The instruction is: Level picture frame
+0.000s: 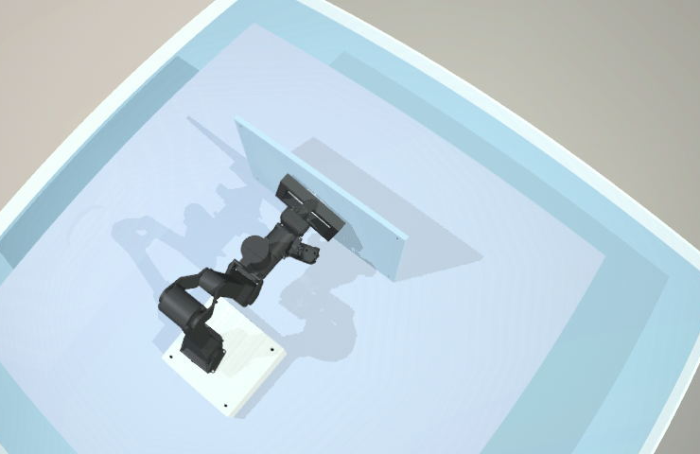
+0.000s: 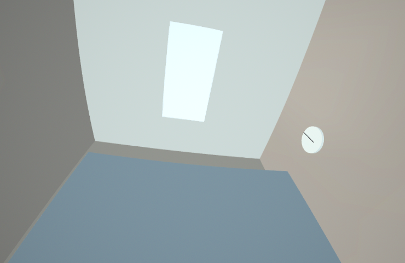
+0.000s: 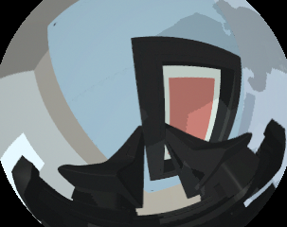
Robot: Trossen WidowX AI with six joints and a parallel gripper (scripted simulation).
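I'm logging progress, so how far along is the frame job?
Done: the gripper has closed on the dark picture frame. In hand: the frame, before the upright blue panel; lift and notch shifts can't be judged. Left: letting go and checking level.

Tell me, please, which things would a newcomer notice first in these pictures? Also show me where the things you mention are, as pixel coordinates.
First, probably the black arm (image 1: pixel 254 252), reaching from its white base plate (image 1: pixel 225 405) to the upright pale-blue panel (image 1: pixel 361 219) (image 3: pixel 100 85). Then the dark frame (image 1: pixel 287 184) (image 3: pixel 148 85) before that panel, its red picture (image 3: pixel 188 101) bordered in white, with the hand (image 3: pixel 154 137) closed on one side of it.
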